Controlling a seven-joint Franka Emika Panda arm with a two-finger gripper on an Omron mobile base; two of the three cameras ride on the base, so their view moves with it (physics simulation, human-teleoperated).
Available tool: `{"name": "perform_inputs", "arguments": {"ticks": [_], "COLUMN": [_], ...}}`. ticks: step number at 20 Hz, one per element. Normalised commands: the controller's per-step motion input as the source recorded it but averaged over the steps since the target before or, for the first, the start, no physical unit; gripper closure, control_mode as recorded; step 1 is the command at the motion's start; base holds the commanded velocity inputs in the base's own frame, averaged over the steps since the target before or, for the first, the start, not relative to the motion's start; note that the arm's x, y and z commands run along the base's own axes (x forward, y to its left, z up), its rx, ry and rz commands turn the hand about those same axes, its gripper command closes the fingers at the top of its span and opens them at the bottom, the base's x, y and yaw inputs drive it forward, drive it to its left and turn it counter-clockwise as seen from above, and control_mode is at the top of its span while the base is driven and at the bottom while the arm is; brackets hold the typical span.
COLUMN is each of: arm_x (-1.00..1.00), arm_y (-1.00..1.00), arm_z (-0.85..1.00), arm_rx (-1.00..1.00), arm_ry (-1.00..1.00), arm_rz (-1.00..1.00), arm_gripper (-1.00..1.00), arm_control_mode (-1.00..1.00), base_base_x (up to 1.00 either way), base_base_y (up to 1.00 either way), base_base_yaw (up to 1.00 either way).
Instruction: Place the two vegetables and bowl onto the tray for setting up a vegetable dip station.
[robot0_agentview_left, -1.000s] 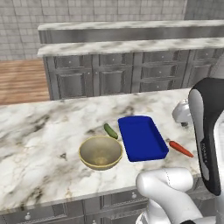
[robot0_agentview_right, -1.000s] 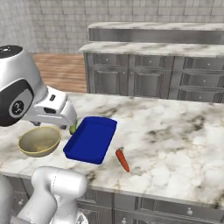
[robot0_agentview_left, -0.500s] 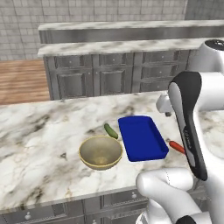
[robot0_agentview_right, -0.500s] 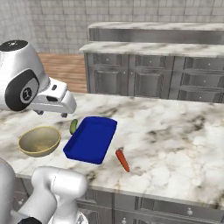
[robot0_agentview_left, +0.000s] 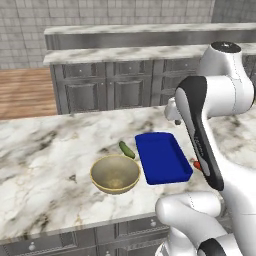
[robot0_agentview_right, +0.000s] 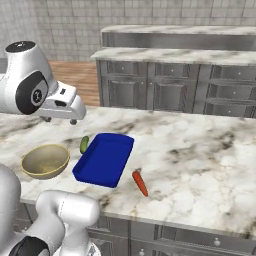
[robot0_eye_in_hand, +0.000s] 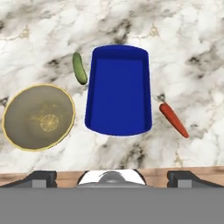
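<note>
The deep blue tray (robot0_agentview_left: 162, 157) (robot0_agentview_right: 105, 157) (robot0_eye_in_hand: 118, 89) lies bare on the marble counter. A dark green cucumber (robot0_agentview_left: 127, 149) (robot0_agentview_right: 84, 144) (robot0_eye_in_hand: 79, 68) rests just off its left rim. The tan speckled bowl (robot0_agentview_left: 115, 173) (robot0_agentview_right: 45, 161) (robot0_eye_in_hand: 38, 117) stands upright nearer the front edge, left of the tray. On the tray's other side lies the orange carrot (robot0_agentview_right: 140, 183) (robot0_eye_in_hand: 173, 119), partly hidden by my arm in the left base view (robot0_agentview_left: 196, 164). My gripper (robot0_agentview_right: 60, 120) (robot0_eye_in_hand: 113, 177) hangs open and holds nothing, high above the counter, looking down on all of these.
The marble counter (robot0_agentview_right: 200, 150) stretches wide to the right of the carrot. Behind it runs a raised ledge over grey cabinets (robot0_agentview_right: 170, 90), with wooden floor (robot0_agentview_left: 25, 92) at the far left. My own arm (robot0_agentview_left: 200, 130) blocks part of the left base view.
My arm has reached forward, carrying the open hand farther out over the counter. The tray, bowl, cucumber and carrot have stayed where they were.
</note>
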Motion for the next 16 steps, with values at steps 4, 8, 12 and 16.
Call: {"name": "perform_inputs", "arguments": {"ticks": [4, 8, 12, 16], "arm_x": [0.32, 0.29, 0.20, 0.13], "arm_y": [0.12, 0.14, 0.17, 0.09], "arm_z": [0.00, -0.03, -0.18, -0.18], "arm_rx": [0.00, 0.00, 0.00, 0.00], "arm_ry": [0.00, 0.00, 0.00, 0.00], "arm_rz": [0.00, 0.00, 0.00, 0.01], "arm_gripper": [-1.00, -1.00, -1.00, -1.00], "arm_control_mode": [-1.00, -1.00, -1.00, -1.00], "base_base_x": [0.00, 0.00, 0.00, 0.00], "base_base_y": [0.00, 0.00, 0.00, 0.00], "base_base_yaw": [0.00, 0.00, 0.00, 0.00]}}
